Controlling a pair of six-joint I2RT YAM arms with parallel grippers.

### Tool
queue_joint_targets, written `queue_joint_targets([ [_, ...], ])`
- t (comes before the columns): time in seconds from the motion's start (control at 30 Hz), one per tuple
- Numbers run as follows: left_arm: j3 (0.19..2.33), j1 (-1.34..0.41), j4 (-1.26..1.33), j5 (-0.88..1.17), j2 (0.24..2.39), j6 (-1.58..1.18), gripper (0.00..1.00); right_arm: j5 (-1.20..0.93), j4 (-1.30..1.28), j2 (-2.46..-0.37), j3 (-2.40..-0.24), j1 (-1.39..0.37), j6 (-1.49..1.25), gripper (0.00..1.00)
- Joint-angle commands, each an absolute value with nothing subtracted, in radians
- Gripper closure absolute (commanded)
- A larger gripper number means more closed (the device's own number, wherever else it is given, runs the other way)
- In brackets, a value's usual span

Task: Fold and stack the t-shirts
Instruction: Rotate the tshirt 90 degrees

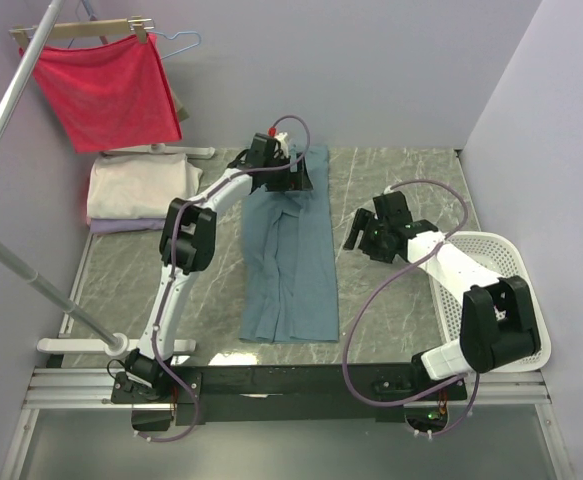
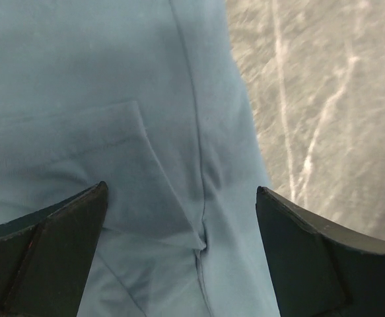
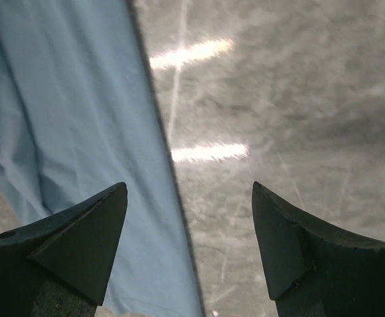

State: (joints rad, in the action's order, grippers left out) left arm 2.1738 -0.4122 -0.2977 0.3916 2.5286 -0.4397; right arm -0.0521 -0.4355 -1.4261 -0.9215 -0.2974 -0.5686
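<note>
Your left gripper (image 2: 182,198) hung with jaws wide open and empty above the far end of the teal t-shirt (image 1: 289,275), cloth lying beneath them, while your right gripper (image 3: 189,191), jaws also open, sat over the shirt's edge and bare bench (image 3: 291,99).

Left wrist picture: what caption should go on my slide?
Open left claw poised over the teal t-shirt on the grey marble table.

Our left arm (image 1: 186,245) reaches far forward, elbow raised, wrist angled down. The left claw (image 1: 303,178) stands fully open, fingers (image 2: 53,251) wide apart, gripping nothing. Our right arm (image 1: 461,270) folds back toward centre from its elbow. The right claw (image 1: 363,238) points downward, also open and empty between its dark fingers (image 3: 80,244).
</note>
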Motion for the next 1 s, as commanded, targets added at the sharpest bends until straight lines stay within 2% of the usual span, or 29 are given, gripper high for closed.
queue_joint_targets([
  [0.0, 2.072, -0.417, -0.356, 0.204, 2.361, -0.415, 0.01, -0.127, -0.264, -1.463, -0.937, -0.305, -0.545, 0.18],
  [0.2, 1.648, -0.402, -0.132, 0.049, 2.044, -0.518, 0.01, -0.189, -0.23, -1.695, -1.213, -0.305, -0.515, 0.2],
  [0.4, 1.39, -0.4, -0.052, 0.015, 1.83, -0.544, 0.01, -0.31, -0.261, -1.998, -1.564, -0.307, -0.477, 0.24],
  [0.53, 1.301, -0.4, -0.054, 0.003, 1.769, -0.551, 0.0, -0.38, -0.353, -2.201, -1.84, -0.308, -0.457, 0.27],
  [0.7, 1.227, -0.4, -0.055, 0.043, 1.73, -0.563, 0.01, -0.454, -0.403, -2.334, -2.059, -0.318, -0.437, 0.31],
  [0.97, 1.161, -0.399, -0.054, 0.029, 1.692, -0.563, 0.01, -0.451, -0.458, -2.468, -2.218, -0.319, -0.452, 0.32],
])
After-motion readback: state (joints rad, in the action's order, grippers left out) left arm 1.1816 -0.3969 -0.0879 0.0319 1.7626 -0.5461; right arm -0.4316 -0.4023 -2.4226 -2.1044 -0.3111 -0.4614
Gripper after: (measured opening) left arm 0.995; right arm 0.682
